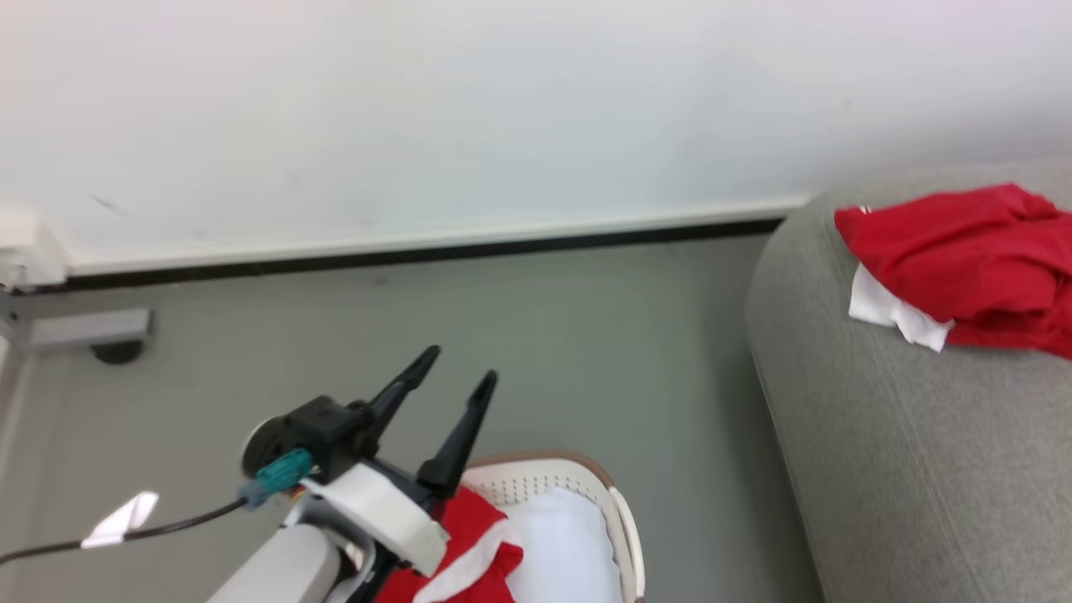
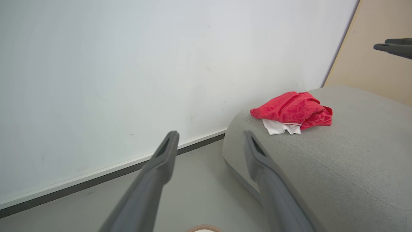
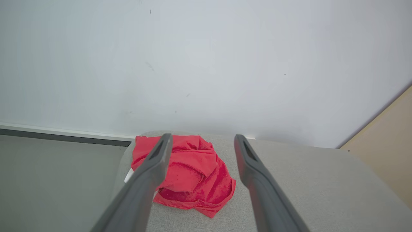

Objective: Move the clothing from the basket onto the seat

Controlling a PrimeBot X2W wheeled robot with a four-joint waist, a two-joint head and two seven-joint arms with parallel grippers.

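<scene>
One red garment (image 1: 963, 260) lies at the seat's (image 1: 904, 469) wall-side corner; more red-and-white clothing (image 1: 477, 544) sits in the basket (image 1: 624, 519). Left pincer (image 1: 461, 366) hangs wide and empty just above it, right pincer (image 3: 202, 139) likewise over the seat. Advise lowering the left straight in and pinching a bunched fold deep.

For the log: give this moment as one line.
left pincer open, empty | right pincer open, empty | red garment on seat | clothing in basket

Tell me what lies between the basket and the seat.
A strip of bare grey floor lies between the basket and the seat, seen in the head view.
</scene>
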